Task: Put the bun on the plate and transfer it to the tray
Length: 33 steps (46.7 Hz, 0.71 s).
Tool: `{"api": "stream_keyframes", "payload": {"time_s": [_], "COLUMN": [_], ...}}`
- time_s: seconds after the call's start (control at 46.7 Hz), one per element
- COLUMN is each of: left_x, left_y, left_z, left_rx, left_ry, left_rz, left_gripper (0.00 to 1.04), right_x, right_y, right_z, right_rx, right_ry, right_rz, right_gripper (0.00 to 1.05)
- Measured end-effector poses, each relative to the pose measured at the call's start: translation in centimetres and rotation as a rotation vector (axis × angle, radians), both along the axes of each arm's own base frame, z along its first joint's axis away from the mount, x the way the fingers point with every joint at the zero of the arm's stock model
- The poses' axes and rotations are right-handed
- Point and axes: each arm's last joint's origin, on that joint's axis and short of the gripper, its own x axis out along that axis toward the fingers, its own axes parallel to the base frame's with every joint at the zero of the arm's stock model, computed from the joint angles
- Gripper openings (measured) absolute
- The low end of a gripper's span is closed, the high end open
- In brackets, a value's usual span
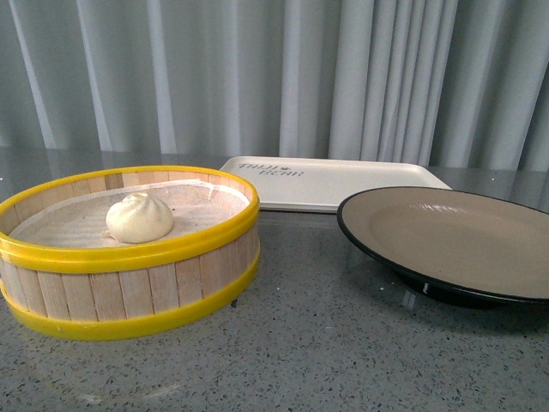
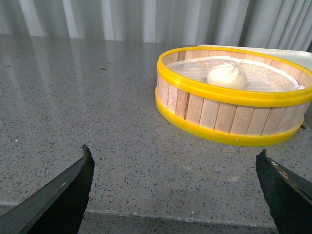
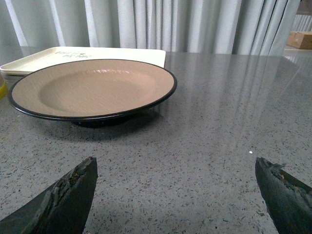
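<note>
The counter (image 1: 343,352) reads as grey speckled stone, polished enough to mirror the curtain (image 1: 257,77), which hangs in soft, pale cloth folds. The steamer basket (image 1: 129,287) shows raw, matt wooden slats bound by glossy yellow plastic hoops. Inside it lies a white liner (image 1: 64,230) with a fine, gauze-like weave. The bun (image 1: 139,217) looks smooth, doughy and matt. The plate (image 1: 446,236) has a matt beige inside and a glossy black rim. The tray (image 1: 343,184) is smooth cream plastic with a faint sheen. The left gripper (image 2: 174,157) has dark, matt fingers (image 2: 61,195). On the right gripper (image 3: 175,163) the fingers (image 3: 63,200) are dark too, rough and chipped along the edges.
</note>
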Motion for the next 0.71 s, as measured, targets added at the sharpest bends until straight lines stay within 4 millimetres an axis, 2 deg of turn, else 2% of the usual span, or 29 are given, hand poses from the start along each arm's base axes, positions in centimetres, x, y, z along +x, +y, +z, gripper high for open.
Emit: {"api": "stream_keyframes", "payload": {"time_s": [0.707], "left_x": [0.0], "left_y": [0.0], "left_z": [0.0], "left_rx": [0.0], "left_ry": [0.0], "left_rz": [0.0], "left_gripper": [0.98], "right_x": [0.0], "right_y": [0.0], "right_z": [0.0], "right_rx": [0.0], "right_ry": [0.0], "right_rz": [0.0], "right_gripper": [0.96]}}
